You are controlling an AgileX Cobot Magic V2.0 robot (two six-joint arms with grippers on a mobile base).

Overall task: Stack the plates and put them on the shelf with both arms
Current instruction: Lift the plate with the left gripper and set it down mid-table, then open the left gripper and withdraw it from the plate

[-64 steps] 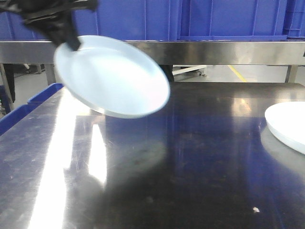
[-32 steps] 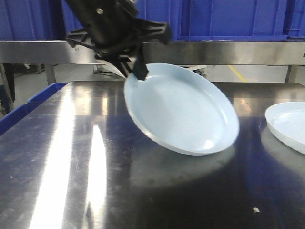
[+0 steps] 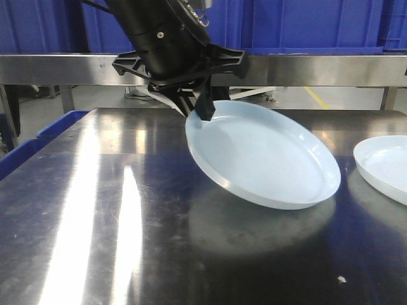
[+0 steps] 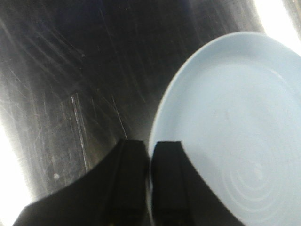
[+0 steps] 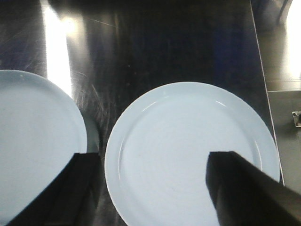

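1. Since half a second ago, my left gripper (image 3: 198, 109) has carried the held plate (image 3: 267, 159) further right and lower, nearer the second plate (image 3: 385, 166).
2. On the left gripper, the two black fingers (image 4: 132, 155) are pinched narrow on the held plate's rim, one on either side of it.
3. That held plate hangs tilted, gripped edge high and far edge low over the table (image 3: 95, 210); I cannot tell whether the low edge touches the steel.
4. My right gripper (image 5: 153, 160) is spread wide with nothing between its fingers, hovering over the second plate.
5. From that wrist view, the second plate lies flat on the table just beside the held plate, with a dark strip of steel between them.
6. Blue crates (image 3: 305, 25) stand behind the table.
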